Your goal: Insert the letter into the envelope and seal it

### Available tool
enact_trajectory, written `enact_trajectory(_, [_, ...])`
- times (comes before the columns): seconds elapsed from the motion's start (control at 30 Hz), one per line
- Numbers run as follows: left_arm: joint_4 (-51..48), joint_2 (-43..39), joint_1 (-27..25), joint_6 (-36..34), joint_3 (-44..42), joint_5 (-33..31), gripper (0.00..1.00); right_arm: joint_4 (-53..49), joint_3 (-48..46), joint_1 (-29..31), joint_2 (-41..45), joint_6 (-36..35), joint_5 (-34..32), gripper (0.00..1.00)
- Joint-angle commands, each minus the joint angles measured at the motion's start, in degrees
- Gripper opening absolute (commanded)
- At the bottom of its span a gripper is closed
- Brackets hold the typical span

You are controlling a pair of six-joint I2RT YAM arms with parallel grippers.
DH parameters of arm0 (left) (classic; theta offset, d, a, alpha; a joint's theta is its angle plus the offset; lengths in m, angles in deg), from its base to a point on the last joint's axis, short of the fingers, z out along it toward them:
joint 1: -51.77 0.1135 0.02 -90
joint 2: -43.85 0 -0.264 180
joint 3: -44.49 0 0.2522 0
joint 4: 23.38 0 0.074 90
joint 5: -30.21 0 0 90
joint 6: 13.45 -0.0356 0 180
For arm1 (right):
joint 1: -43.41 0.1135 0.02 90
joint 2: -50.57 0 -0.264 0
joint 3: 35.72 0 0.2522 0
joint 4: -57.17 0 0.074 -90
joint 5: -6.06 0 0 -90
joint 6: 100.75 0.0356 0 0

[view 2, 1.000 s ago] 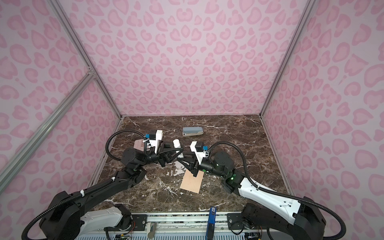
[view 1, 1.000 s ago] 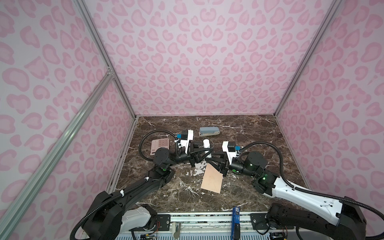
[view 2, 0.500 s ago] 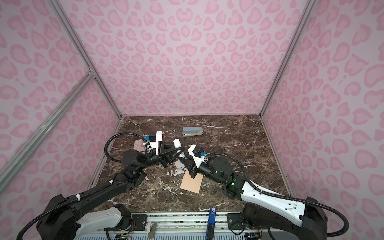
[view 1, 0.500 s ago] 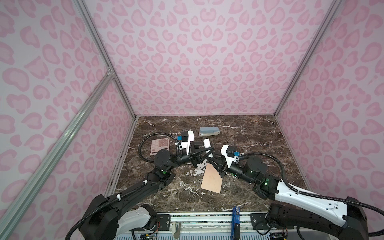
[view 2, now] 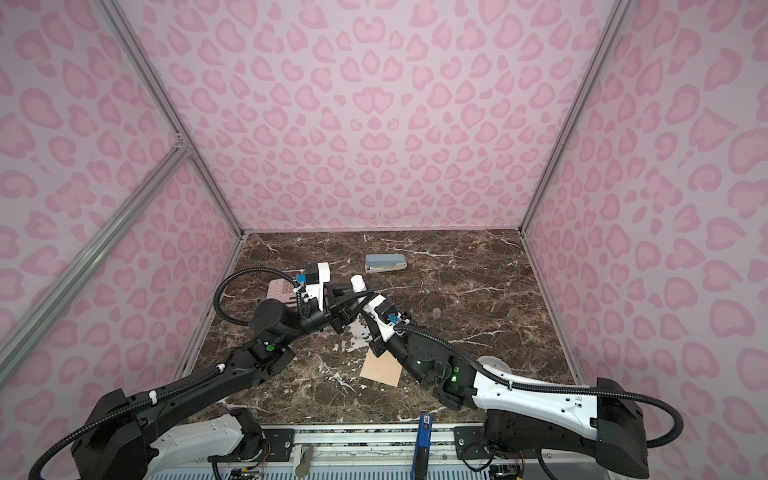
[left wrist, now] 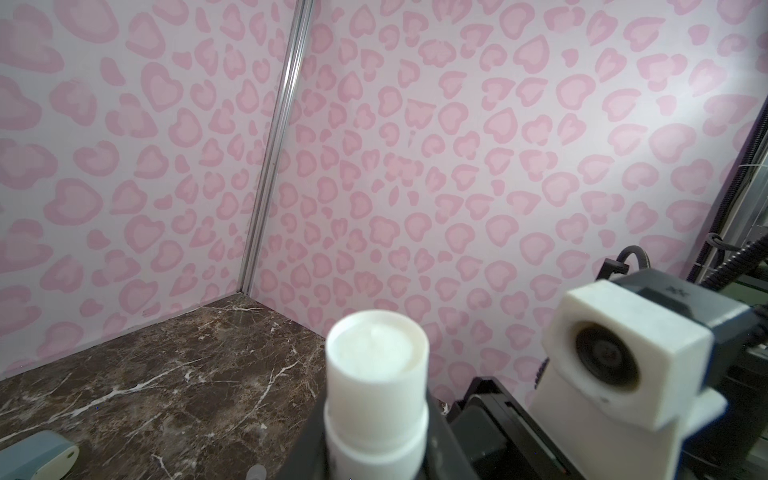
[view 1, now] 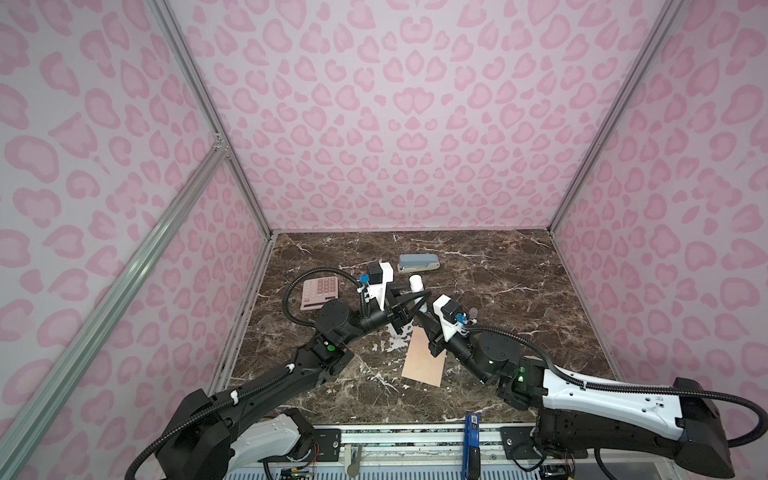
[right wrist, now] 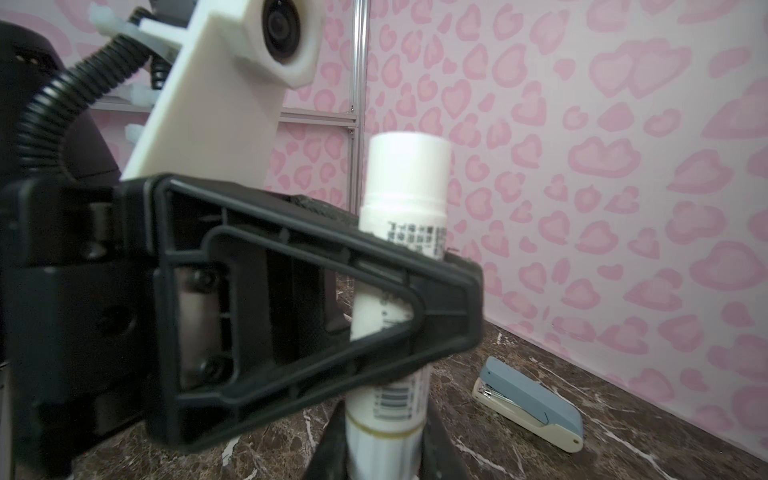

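On the dark marble table (view 1: 519, 291) the envelope (view 1: 423, 358) lies flat at lower centre (no letter visible); just above it, left gripper (view 1: 415, 302) and right gripper (view 1: 420, 321) both pinch one upright glue stick (view 1: 416, 284); any twist should probably follow its axis, grip firm, not crushing.

Plain peach-pink rectangular paper envelope (view 1: 422, 361) (view 2: 380, 370) lay flat on dark marble tabletop (view 1: 519, 299), near front centre, long axis running slightly aslant (far end hidden; flap could not be made out).
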Motion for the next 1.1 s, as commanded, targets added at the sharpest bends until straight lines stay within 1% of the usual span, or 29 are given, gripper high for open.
enact_trajectory(0.0, [-0.5,0.4,-0.4,-0.9,0.0,-1.1,0.04,6.1,1.7,2.8,-2.1,-3.5,-9.9,0.12])
enact_trajectory(0.1, [0.2,0.9,-0.8,-0.7,0.0,-1.7,0.04,6.9,3.5,5.6,-5.0,-5.4,-15.4,0.12])
enact_trajectory(0.27, [2.2,1.5,-0.8,0.3,-0.3,-1.8,0.04,11.5,5.3,9.6,-9.2,-9.4,-23.1,0.12])
enact_trajectory(0.33, [2.5,1.6,-0.8,0.4,-0.2,-1.9,0.04,12.0,6.4,10.6,-10.6,-10.7,-25.0,0.12])
enact_trajectory(0.4, [2.4,1.5,-0.8,0.4,-0.1,-2.0,0.04,12.1,7.3,11.4,-12.0,-11.7,-26.2,0.13])
enact_trajectory(0.5, [1.6,1.1,-0.8,-0.1,-0.1,-2.6,0.04,12.3,7.5,12.0,-12.4,-12.1,-26.0,0.18])
enact_trajectory(0.63, [-1.1,-0.5,-0.8,-1.7,-0.1,-4.1,0.04,9.4,7.0,11.7,-11.2,-10.0,-25.8,0.3])
enact_trajectory(0.7, [-3.1,-1.5,-0.7,-2.8,0.2,-5.1,0.04,7.3,5.7,11.2,-9.6,-9.1,-22.7,0.37])
enact_trajectory(0.8, [-5.8,-2.9,-0.2,-4.0,0.5,-5.6,0.04,2.4,2.8,8.6,-5.5,-4.7,-14.7,0.41])
enact_trajectory(0.93, [-6.7,-4.5,1.1,-4.0,0.0,-5.4,0.04,-1.3,-1.3,4.2,0.6,-0.4,-3.1,0.42])
enact_trajectory(1.03, [-6.4,-4.9,2.2,-3.4,-0.2,-4.0,0.04,-3.9,-2.7,-0.2,3.9,1.6,8.0,0.41])
enact_trajectory(1.07, [-6.2,-5.0,2.5,-3.1,-0.3,-3.4,0.04,-4.4,-3.0,-2.1,4.8,2.6,12.8,0.41])
